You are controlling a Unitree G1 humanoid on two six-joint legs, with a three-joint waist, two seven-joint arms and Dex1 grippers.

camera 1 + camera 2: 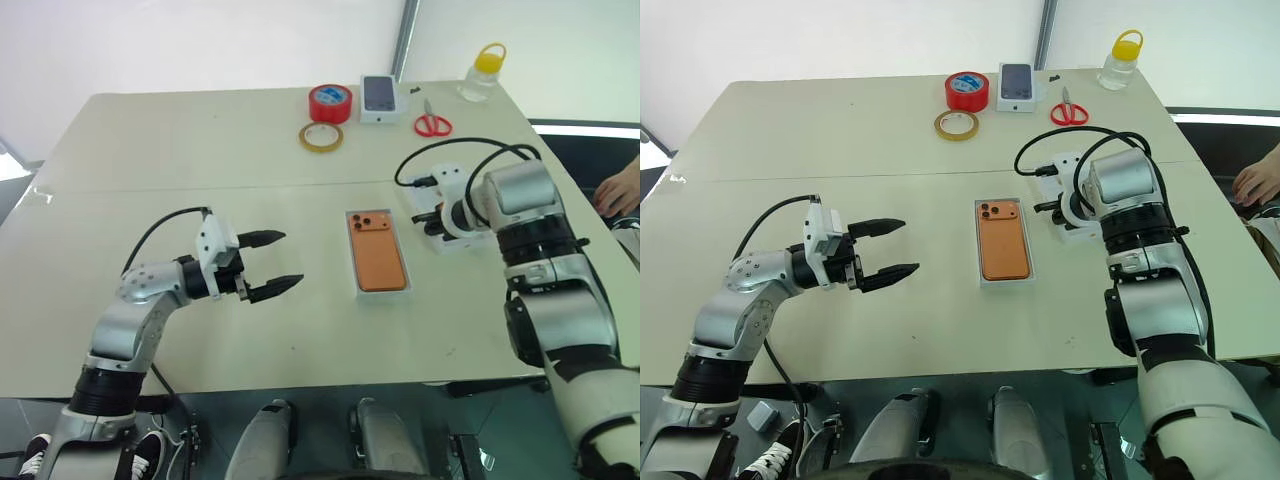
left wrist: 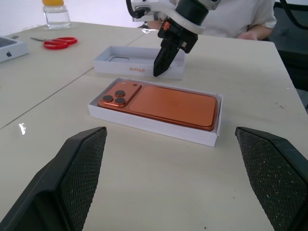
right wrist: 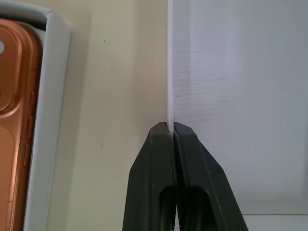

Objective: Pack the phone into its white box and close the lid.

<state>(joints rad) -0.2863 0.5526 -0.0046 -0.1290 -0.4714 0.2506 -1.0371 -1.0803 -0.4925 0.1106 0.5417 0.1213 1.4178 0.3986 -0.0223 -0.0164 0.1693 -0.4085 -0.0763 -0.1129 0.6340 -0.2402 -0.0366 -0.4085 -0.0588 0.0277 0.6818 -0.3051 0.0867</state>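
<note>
The orange smartphone [image 1: 379, 252] lies camera-side up inside the shallow white cardboard box [image 2: 144, 124] at the middle of the beige tabletop [image 1: 200, 150]. Just beside it on the right, the right pincer [image 3: 171, 132] is pinched onto the near wall of the upturned white cardboard lid [image 2: 115, 65]. The left pincer [image 1: 272, 262] hovers spread wide, well left of the box.
</note>
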